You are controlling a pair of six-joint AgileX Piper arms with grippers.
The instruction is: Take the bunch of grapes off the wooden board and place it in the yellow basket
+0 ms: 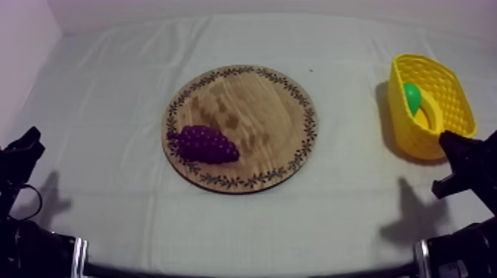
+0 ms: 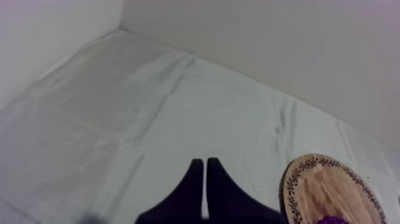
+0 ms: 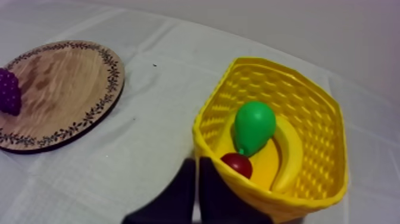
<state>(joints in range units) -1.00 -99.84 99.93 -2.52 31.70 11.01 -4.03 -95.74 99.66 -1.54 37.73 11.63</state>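
Observation:
A purple bunch of grapes lies on the left front part of the round wooden board in the middle of the table. The yellow basket stands at the right, with a green pear, a banana and a small red fruit inside it. My left gripper is shut on nothing over bare cloth, left of the board. My right gripper is shut on nothing just outside the basket's near wall. Grapes sit far off on the board.
Both arms reach in from the table's front corners, the left and the right. The grey-white cloth spreads around the board, and a pale wall stands behind the table.

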